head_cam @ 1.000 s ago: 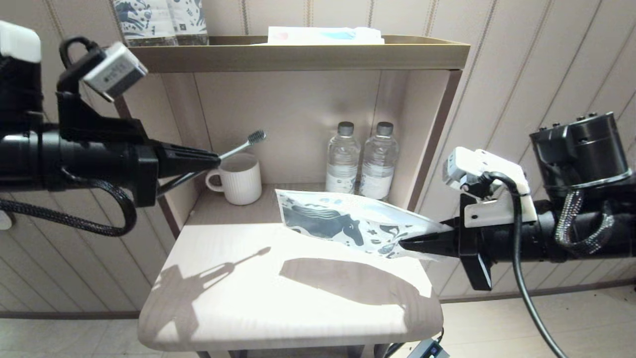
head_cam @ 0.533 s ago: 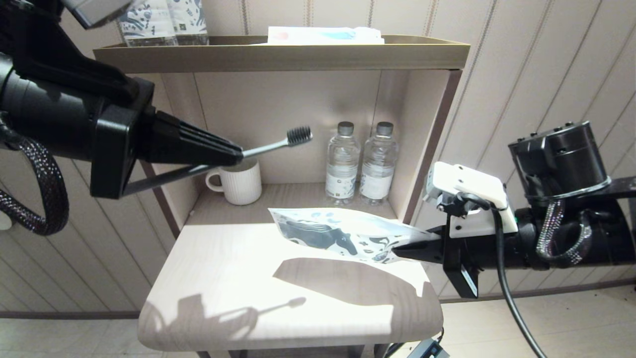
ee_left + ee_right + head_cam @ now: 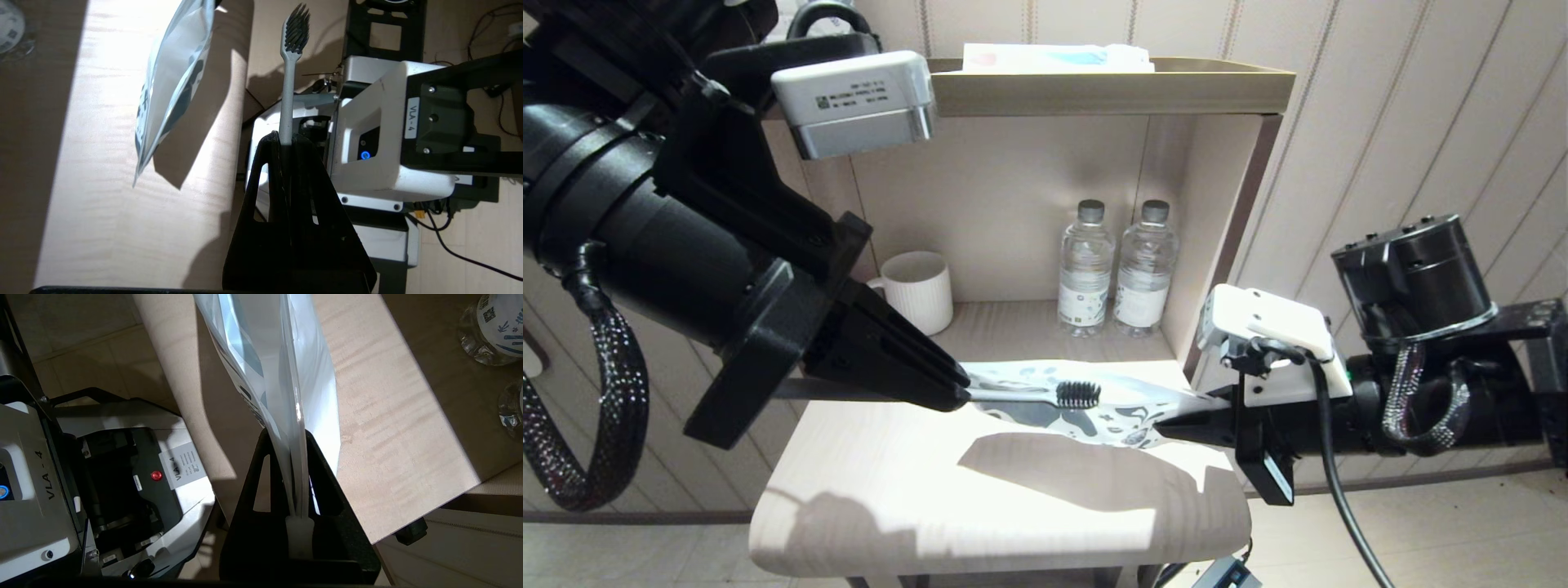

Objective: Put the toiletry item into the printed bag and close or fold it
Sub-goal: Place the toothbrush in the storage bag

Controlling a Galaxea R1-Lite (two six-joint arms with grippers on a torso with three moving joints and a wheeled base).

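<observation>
The left gripper (image 3: pixel 960 398), jaws clamped on the toothbrush (image 3: pixel 1045 395), approaches from 9 o'clock; the right gripper (image 3: pixel 1168 425), jaws pinching the printed bag (image 3: pixel 1111 412), risks flattening its mouth, blocking entry.

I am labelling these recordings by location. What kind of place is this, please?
Probably a hotel room or a mock-up of one. A small wooden shelf unit against a panelled wall holds two water bottles and a white ribbed mug, and the toothbrush and printed bag look like guest amenities.
</observation>
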